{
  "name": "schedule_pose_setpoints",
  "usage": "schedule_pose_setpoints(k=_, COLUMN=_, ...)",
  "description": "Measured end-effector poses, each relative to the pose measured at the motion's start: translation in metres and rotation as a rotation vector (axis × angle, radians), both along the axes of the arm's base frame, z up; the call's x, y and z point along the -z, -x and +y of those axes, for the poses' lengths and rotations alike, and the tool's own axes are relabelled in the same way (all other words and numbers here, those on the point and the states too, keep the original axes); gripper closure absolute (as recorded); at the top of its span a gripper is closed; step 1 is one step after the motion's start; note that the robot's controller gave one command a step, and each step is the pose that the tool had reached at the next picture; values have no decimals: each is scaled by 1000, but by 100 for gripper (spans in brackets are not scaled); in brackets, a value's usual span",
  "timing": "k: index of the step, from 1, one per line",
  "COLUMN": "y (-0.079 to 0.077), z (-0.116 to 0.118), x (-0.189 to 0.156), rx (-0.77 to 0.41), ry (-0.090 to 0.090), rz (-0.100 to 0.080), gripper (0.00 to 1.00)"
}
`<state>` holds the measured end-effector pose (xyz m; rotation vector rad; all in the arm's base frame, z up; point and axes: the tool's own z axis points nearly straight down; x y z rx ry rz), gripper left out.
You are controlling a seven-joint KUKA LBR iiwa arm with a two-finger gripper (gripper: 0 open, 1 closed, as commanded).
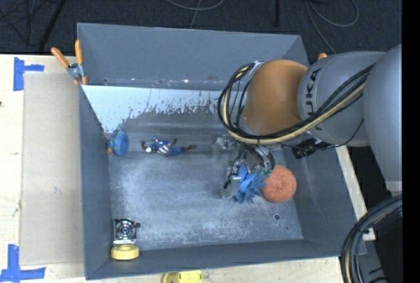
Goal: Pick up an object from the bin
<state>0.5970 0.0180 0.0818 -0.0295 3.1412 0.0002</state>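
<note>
My gripper (237,178) is down at the bin floor, right of centre, under the orange wrist cover. Its dark fingers sit against a blue spiky toy (248,187) with a green bit on it; whether the fingers are round it I cannot tell. An orange-red fuzzy ball (280,184) lies just right of the toy, touching it.
A blue-and-white figure (163,147) lies by the back wall, and a blue blob (119,142) sits at the back left. A small silver-and-black item (124,229) and a yellow disc (125,251) rest in the front left corner.
</note>
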Motion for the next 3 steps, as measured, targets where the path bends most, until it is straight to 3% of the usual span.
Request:
schedule_pose_setpoints(k=1, y=19, z=-37, x=1, rx=-108, ry=-1, rz=3, gripper=0)
schedule_pose_setpoints(k=2, y=26, z=-62, x=5, rx=-93, ry=1, rz=1, gripper=0)
schedule_pose_setpoints(k=3, y=27, z=-97, x=12, rx=177, ry=0, rz=0, gripper=100)
